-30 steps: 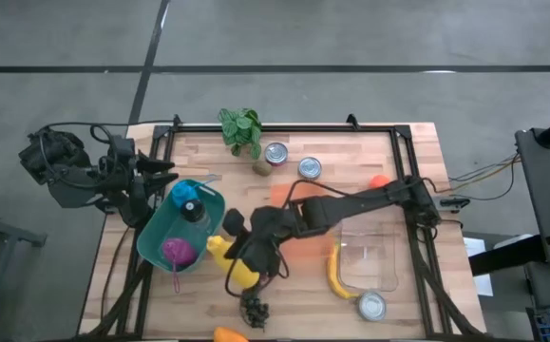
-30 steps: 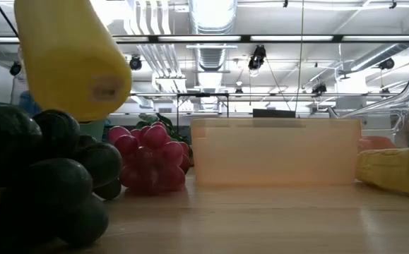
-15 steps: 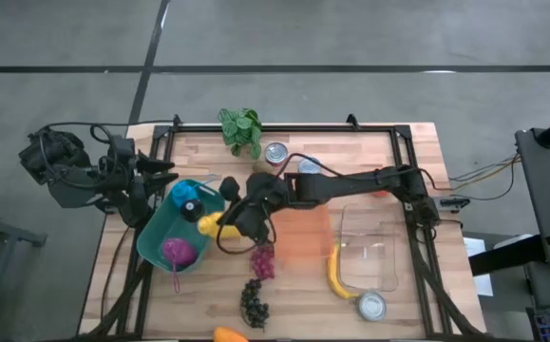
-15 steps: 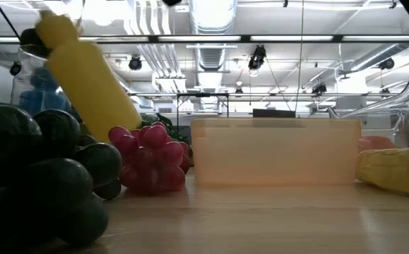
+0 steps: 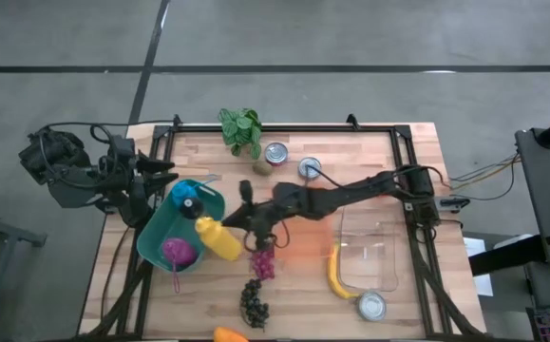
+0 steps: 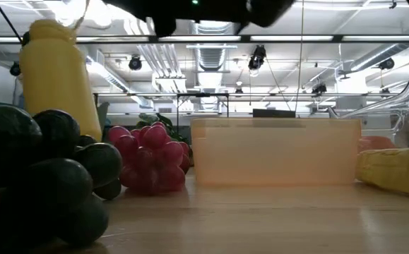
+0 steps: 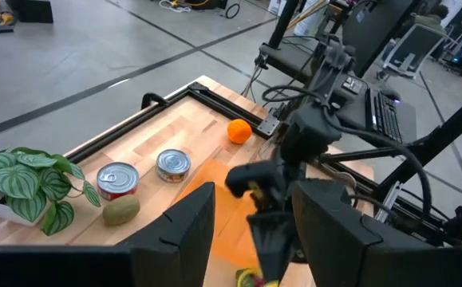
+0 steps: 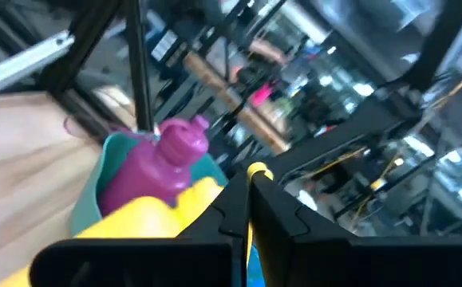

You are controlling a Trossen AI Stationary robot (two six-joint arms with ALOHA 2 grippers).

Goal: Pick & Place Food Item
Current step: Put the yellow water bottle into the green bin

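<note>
A yellow bottle point(image 5: 219, 238) hangs tilted over the near right rim of the teal bin point(image 5: 157, 249). In the low view the yellow bottle point(image 6: 57, 77) stands almost upright, cap end up. My right gripper point(image 5: 248, 220) is shut on it, reaching in from the table's right. The bin holds a blue bottle point(image 5: 191, 205) and a magenta bottle point(image 8: 163, 163). My left gripper point(image 7: 250, 239) waits part open over the table's left edge, with nothing between its fingers. My right gripper lies about level and comes from the table's right. A small yellow bit of the bottle point(image 8: 256, 169) shows at the tips of its shut fingers point(image 8: 238, 209); which part of the bottle that is, I cannot tell. The bottle is clear of the table.
Red grapes point(image 5: 262, 262) and dark grapes point(image 5: 253, 303) lie near the bottle. A banana point(image 5: 335, 275) leans on a clear container point(image 5: 369, 255). An orange mat point(image 5: 298, 242) lies mid-table. Cans point(image 5: 275, 153), point(image 5: 310, 168), point(image 5: 371, 306), a kiwi point(image 5: 262, 168) and a plant point(image 5: 241, 128) stand around.
My right gripper has carried the yellow bottle from above the grapes toward the teal bin at the table's left, sinking and tipping to level, and has stayed shut. The bottle has swung from steeply tilted to nearly upright in the low view.
</note>
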